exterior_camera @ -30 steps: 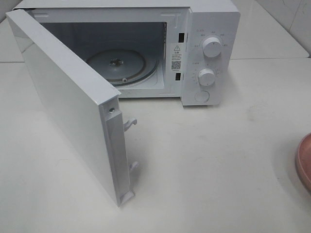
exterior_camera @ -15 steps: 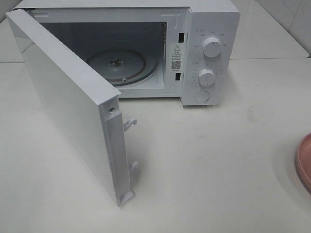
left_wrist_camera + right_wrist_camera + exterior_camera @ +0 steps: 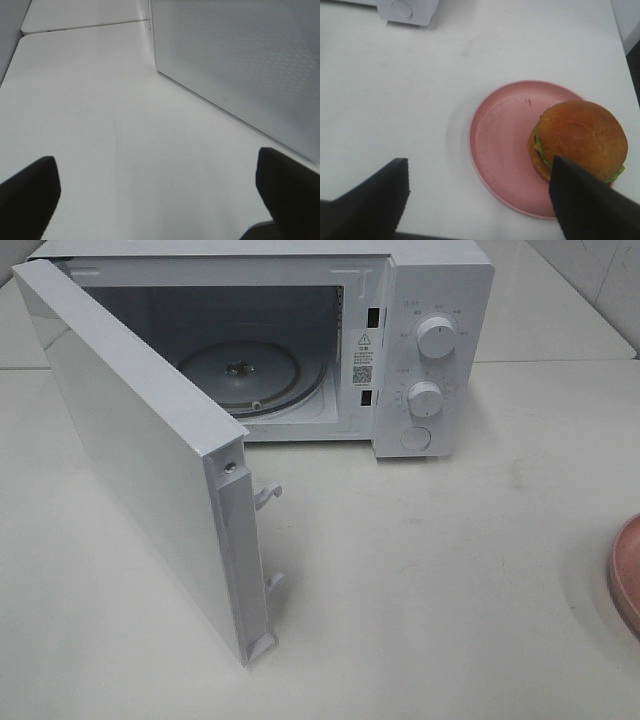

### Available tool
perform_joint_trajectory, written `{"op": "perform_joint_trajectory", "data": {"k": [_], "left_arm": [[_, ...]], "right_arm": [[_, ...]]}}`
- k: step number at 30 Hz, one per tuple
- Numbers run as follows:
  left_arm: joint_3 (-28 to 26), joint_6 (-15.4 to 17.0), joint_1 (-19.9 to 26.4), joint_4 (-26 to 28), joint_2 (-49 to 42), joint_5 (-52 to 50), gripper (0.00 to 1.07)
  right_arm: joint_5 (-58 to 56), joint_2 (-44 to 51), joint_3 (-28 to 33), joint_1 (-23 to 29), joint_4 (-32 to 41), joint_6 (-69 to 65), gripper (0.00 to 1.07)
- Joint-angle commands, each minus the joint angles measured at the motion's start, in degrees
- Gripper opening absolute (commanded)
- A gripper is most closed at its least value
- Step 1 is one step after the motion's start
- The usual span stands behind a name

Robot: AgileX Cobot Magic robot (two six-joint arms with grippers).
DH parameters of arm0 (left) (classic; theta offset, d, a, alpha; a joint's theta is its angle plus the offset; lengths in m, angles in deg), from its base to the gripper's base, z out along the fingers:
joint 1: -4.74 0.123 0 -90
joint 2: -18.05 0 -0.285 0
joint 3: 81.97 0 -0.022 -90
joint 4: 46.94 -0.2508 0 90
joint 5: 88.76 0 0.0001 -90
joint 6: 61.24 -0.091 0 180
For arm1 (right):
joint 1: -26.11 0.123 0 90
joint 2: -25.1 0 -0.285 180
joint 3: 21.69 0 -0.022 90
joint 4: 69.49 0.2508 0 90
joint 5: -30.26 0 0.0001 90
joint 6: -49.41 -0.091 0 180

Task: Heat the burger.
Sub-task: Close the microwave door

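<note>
Your right gripper (image 3: 480, 200) is hanging released over the counter (image 3: 395, 90), its fingers (image 3: 370, 200) spread wide and holding nothing; your left gripper (image 3: 155, 195) is likewise standing wide and empty beside the microwave's (image 3: 420, 300) door (image 3: 130, 450). You are looking at that door swung wide, the glass turntable (image 3: 250, 375) bare. The burger (image 3: 580, 137) is sitting on the pink plate (image 3: 502, 130), toward its rim.
</note>
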Motion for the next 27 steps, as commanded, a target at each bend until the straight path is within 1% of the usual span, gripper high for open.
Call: {"op": "perform_joint_trajectory", "data": {"k": [1, 5, 7, 11, 27], "left_arm": [[0.17, 0.11, 0.06, 0.46, -0.92, -0.46, 1.00], [0.17, 0.11, 0.06, 0.46, -0.92, -0.46, 1.00], [0.17, 0.11, 0.06, 0.46, -0.92, -0.46, 1.00], [0.17, 0.11, 0.06, 0.40, -0.92, -0.46, 1.00], [0.17, 0.11, 0.06, 0.46, -0.80, -0.46, 1.00]], "right_arm": [[2.12, 2.64, 0.97, -2.29, 0.52, -1.20, 0.76], [2.12, 4.76, 0.97, -3.78, 0.63, -1.20, 0.76], [2.12, 8.94, 0.97, -5.79, 0.86, -1.09, 0.76], [2.12, 9.34, 0.97, -7.10, 1.26, -1.15, 0.76], [2.12, 9.28, 0.97, -6.99, 1.26, -1.09, 0.76]]}}
